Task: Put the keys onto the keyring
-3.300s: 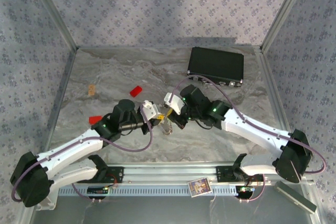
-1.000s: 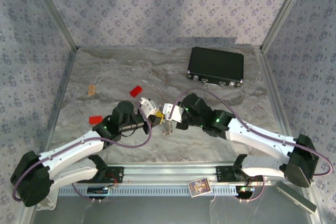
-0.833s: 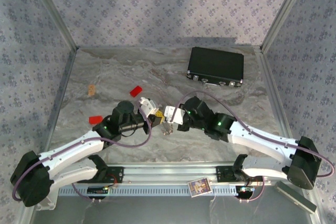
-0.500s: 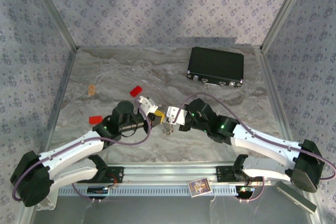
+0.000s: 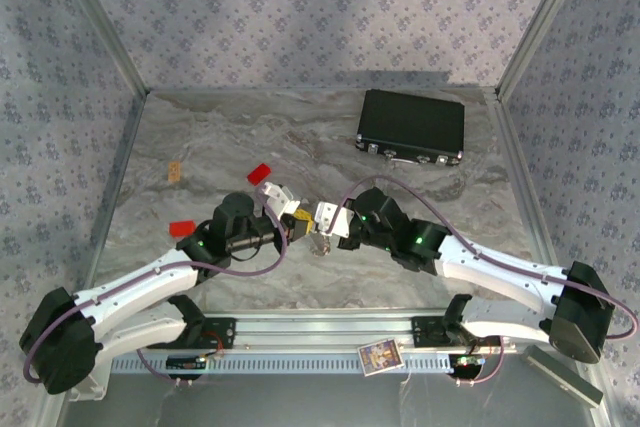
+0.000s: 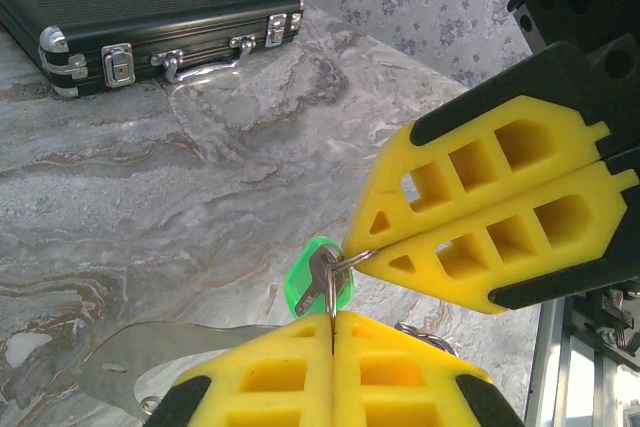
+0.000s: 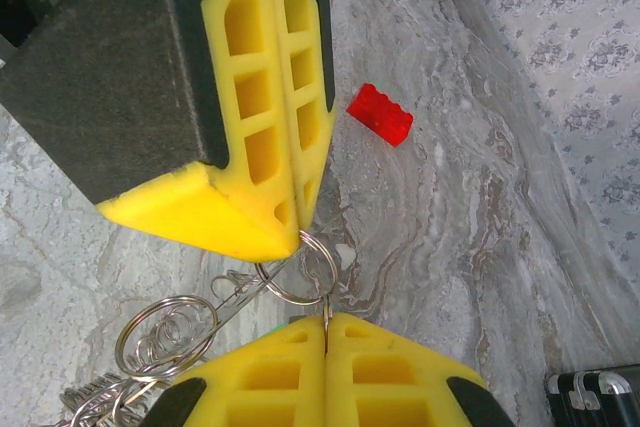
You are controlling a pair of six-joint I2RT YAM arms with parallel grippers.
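**A:** What's on the left of the worktop [image 5: 200,137]?

**B:** A small tan chip [image 5: 175,169] lies close to the left edge. A red brick [image 5: 182,228] sits nearer the front, also close to that edge. A second red brick [image 5: 260,172] lies further in, toward the middle, and the right wrist view shows studs on its top.

**A:** And the left claw [image 6: 332,327]?

**B:** Its yellow fingers are pressed together, with a thin wire nipped in the seam at the tip.

**A:** Is that wire the keyring [image 7: 290,301]?

**B:** Yes. It's a thin silvery ring held up over the middle of the worktop, between the two claw tips, which almost meet. From the right wrist, its top goes into the left claw's tip and its lower edge meets a second thin ring that goes into the other seam. A larger coiled wire loop [image 7: 165,332] and a bit of chain [image 7: 95,399] are linked to it, low on the left. I cannot tell whether they touch the worktop.

**A:** Any key?

**B:** The green key [image 6: 298,292]. Its plastic head sits right against the ring, but I cannot tell whether it's threaded on.

**A:** The right claw [image 7: 326,322]?

**B:** Its fingers are also pressed together, pinching the green key's own small ring.

**A:** Further right?

**B:** A black case [image 5: 412,125] lies flat and latched near the far right corner, well apart from the claws.
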